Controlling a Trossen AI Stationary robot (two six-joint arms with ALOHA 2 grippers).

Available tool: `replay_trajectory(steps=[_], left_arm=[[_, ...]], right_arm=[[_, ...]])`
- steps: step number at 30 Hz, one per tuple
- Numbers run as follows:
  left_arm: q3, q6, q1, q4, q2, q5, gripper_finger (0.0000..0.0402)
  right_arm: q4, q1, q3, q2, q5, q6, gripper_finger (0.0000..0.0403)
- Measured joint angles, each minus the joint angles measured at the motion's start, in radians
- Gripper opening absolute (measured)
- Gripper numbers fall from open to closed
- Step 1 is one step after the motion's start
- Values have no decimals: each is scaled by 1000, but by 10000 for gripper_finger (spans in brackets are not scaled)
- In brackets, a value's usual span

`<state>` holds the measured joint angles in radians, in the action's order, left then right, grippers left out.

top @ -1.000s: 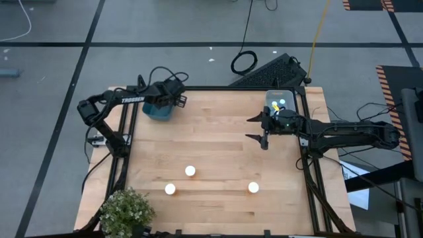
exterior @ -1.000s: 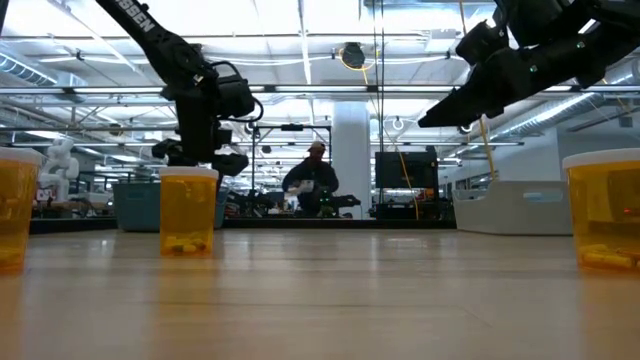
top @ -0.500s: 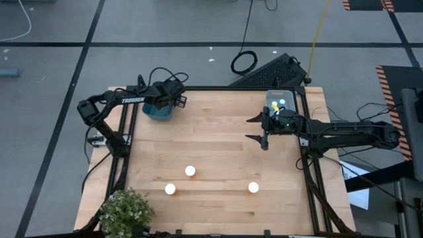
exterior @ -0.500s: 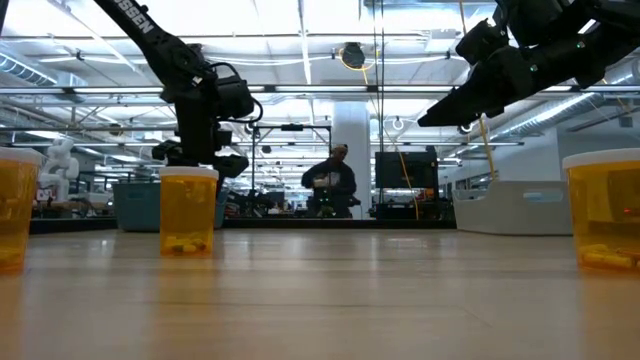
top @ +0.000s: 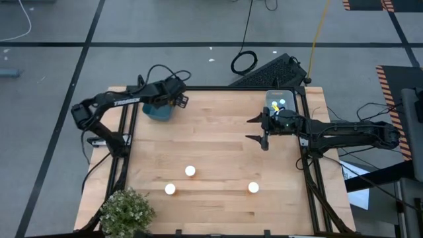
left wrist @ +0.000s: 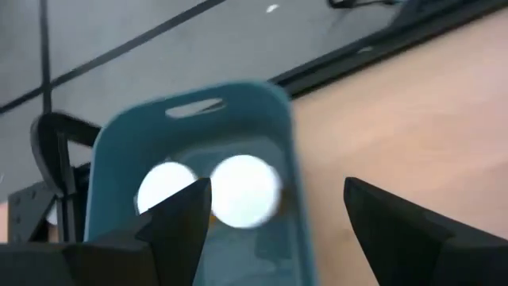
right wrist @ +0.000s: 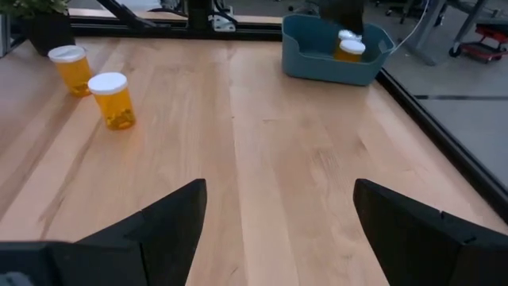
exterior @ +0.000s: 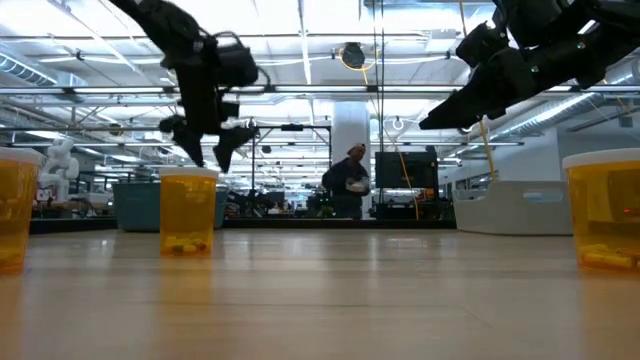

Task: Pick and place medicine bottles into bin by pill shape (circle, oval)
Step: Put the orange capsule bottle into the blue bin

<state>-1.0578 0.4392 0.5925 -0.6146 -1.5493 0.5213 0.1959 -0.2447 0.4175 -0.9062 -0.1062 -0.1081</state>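
Medicine bottles: three orange ones stand on the near half of the worktop [top: 218, 145], white caps up, at [top: 190, 171], [top: 170, 189] and [top: 253, 188]. Two more white-capped bottles [left wrist: 244, 189] sit inside the blue bin [top: 157, 110] at the far left corner. On my left wrist feed they lie side by side, blurred.

Change since a second ago: my left arm has lifted and swung. On the low feed the left tool [exterior: 208, 140] sits higher than before, above the bottle [exterior: 187, 211]. Its fingers are spread apart, holding nothing, over the blue bin. My right arm has not moved. The right tool [top: 258, 129] hangs above the worktop near the white bin [top: 280, 100] at the far right, fingers wide apart and empty. Bottles unmoved.

Around: a potted plant [top: 125, 210] at the near left corner, beside the left bottle. A person [exterior: 352, 182] in the room behind has walked right since the earlier frame. Nothing stands between the tools and the three loose bottles.
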Motion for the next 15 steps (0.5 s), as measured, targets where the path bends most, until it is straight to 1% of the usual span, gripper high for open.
replay_trajectory(steps=[4,7,12,15], left_arm=[[-21,-26,-92,-80,76,-18,292],[-24,-36,-182,-121,131,-97,292],[-24,50,-360,-199,176,-184,292],[-30,80,-485,-208,176,-207,292]], right_arm=[[-28,0,0,0,0,38,313],[-64,5,0,0,0,67,313],[-105,51,0,0,0,129,313],[-100,93,0,0,0,153,313]])
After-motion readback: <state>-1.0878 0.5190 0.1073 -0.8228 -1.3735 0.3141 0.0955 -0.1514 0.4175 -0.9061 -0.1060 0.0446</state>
